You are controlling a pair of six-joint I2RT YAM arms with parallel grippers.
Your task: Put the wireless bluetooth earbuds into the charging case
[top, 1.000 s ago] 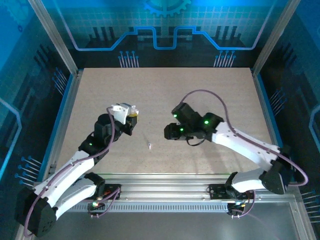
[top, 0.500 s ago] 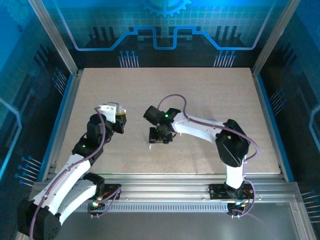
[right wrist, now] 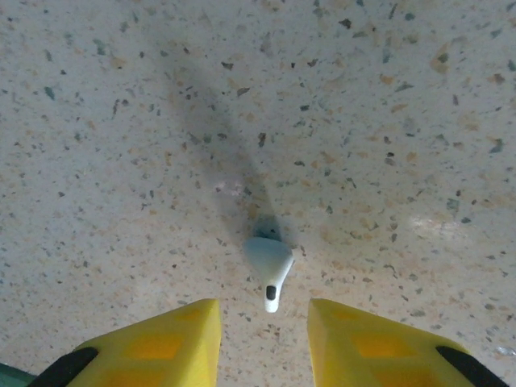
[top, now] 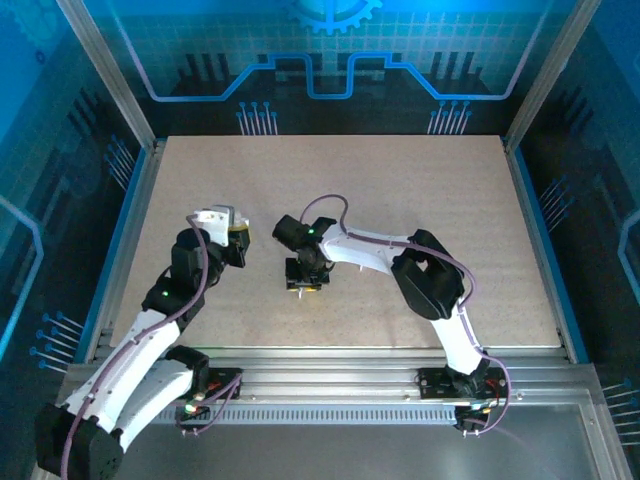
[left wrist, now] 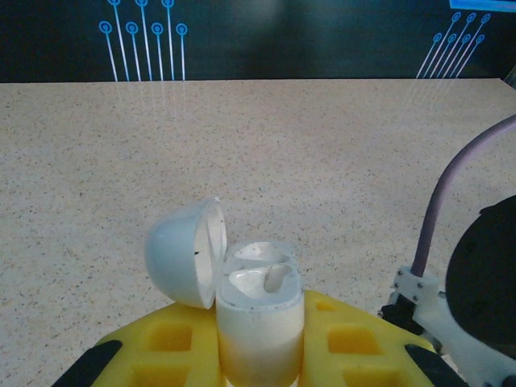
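Observation:
My left gripper [left wrist: 260, 343] is shut on the white charging case [left wrist: 260, 310], held upright between the yellow fingers [left wrist: 165, 339]. Its lid [left wrist: 181, 262] is flipped open to the left, and the nearer well [left wrist: 270, 280] is empty. One white stem-shaped earbud [right wrist: 270, 262] lies on the speckled table, stem pointing toward the camera. My right gripper [right wrist: 263, 339] is open, its yellow fingertips [right wrist: 173, 334] standing either side of the stem without touching it. From above, the right gripper [top: 304, 280] points down at mid-table, right of the left gripper [top: 240, 235].
The speckled table [top: 420, 190] is bounded by a metal frame with blue panels on the left, right and back. The right arm's purple cable [left wrist: 439, 214] and black body sit close to the case's right side.
The right arm swung left and down over the earbud, its jaws narrowing around it. The left arm shifted slightly left, still holding the case.

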